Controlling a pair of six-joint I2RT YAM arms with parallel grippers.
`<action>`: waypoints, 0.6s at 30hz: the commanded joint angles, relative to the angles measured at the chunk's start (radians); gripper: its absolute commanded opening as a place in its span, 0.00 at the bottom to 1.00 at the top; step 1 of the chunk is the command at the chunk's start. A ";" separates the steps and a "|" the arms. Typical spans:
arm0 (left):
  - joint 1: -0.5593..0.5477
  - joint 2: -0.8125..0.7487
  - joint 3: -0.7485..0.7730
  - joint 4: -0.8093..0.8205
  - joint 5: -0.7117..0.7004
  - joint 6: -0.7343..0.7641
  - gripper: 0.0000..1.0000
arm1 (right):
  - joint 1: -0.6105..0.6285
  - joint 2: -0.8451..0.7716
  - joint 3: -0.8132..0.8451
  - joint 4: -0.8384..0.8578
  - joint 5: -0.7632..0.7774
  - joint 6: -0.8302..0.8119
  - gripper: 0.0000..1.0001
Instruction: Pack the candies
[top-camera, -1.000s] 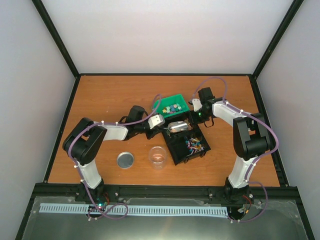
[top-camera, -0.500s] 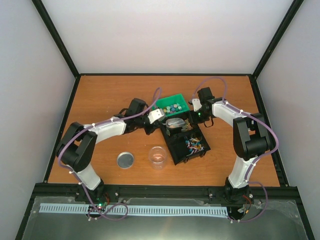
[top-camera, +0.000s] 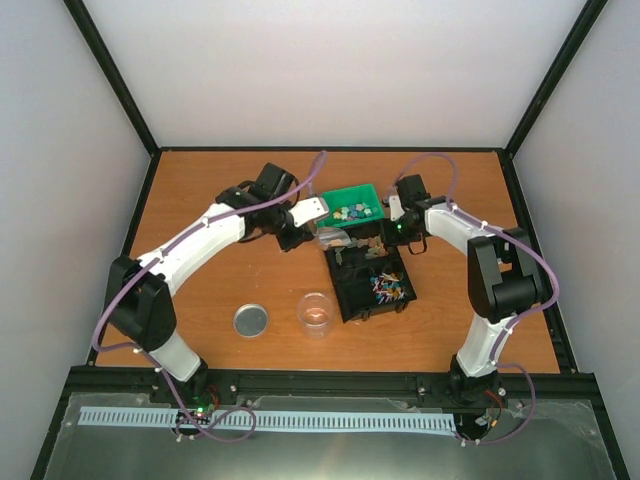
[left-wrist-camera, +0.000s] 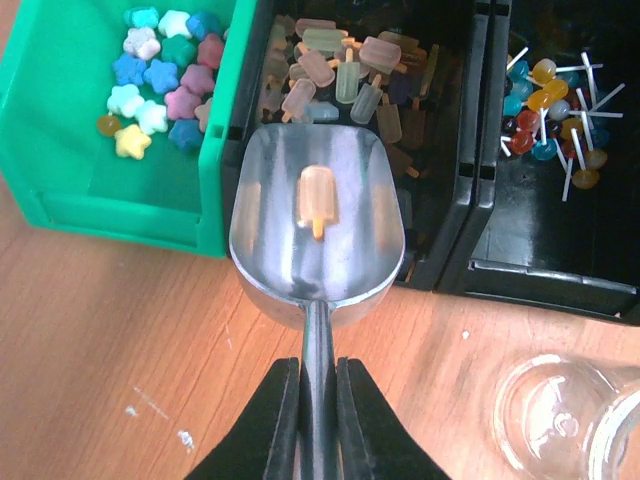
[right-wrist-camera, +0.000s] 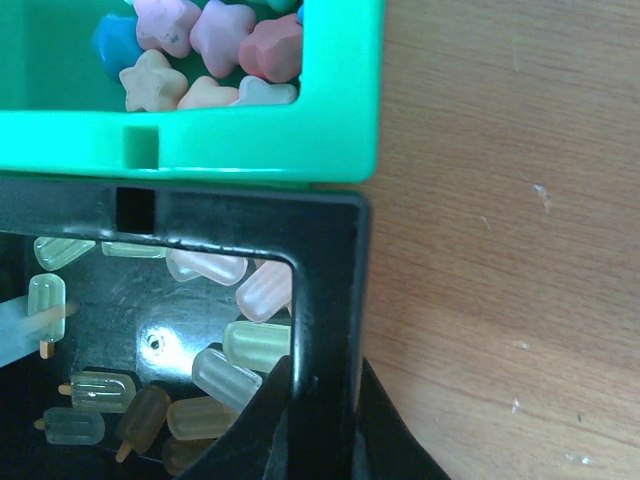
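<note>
The candies (left-wrist-camera: 165, 70) include small star-shaped pieces in mixed colours, lying in a green bin (left-wrist-camera: 120, 215), also seen in the top view (top-camera: 352, 211). My left gripper (left-wrist-camera: 318, 365) is shut on the handle of a metal scoop (left-wrist-camera: 316, 250). The scoop's bowl hangs over the corner where the green bin meets a black bin (left-wrist-camera: 455, 270). One orange popsicle-shaped piece (left-wrist-camera: 317, 198) lies in the scoop. My right gripper (right-wrist-camera: 322, 400) is shut on the black bin's side wall (right-wrist-camera: 330, 290), next to the green bin (right-wrist-camera: 250, 150).
The black bin holds pale popsicle-shaped pieces (left-wrist-camera: 340, 65) in one compartment and lollipops (left-wrist-camera: 555, 110) in the other. An open clear glass jar (top-camera: 316, 312) and its round metal lid (top-camera: 251, 320) stand on the wooden table nearer the arm bases.
My left arm has stretched out and swung toward the far left, drawing the scoop back from over the black bin to its corner by the green bin. The right arm has not moved.
</note>
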 joint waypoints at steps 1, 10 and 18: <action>-0.037 0.061 0.158 -0.252 -0.073 0.045 0.01 | 0.011 -0.075 -0.020 0.095 0.023 0.029 0.03; -0.095 0.218 0.398 -0.475 -0.173 0.045 0.01 | 0.033 -0.101 -0.038 0.105 0.030 0.036 0.03; -0.141 0.385 0.646 -0.652 -0.268 0.014 0.01 | 0.045 -0.114 -0.048 0.112 0.022 0.048 0.03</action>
